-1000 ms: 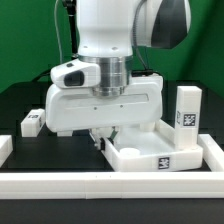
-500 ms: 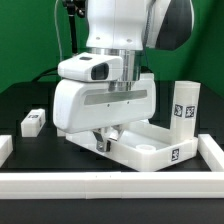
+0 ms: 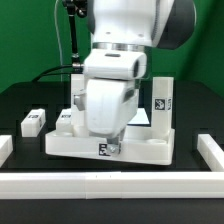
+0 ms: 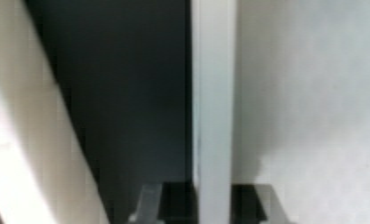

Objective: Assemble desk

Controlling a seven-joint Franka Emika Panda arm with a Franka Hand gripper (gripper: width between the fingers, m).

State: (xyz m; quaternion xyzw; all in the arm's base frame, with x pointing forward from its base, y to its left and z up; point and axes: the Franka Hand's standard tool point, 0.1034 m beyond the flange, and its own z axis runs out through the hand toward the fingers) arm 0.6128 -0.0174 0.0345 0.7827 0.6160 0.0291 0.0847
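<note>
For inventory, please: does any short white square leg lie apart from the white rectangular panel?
Yes, one leg lies clear of the panel.

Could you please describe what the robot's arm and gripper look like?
The arm is glossy white with rounded shells, a dark grey joint cap and a grey ring above the boxy white gripper. The jaws look dark in the wrist view. A thin black cable runs behind the arm.

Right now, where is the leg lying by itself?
Exterior view's left: the leg lies on the black table, apart from the desk panel, behind the front rail.
</note>
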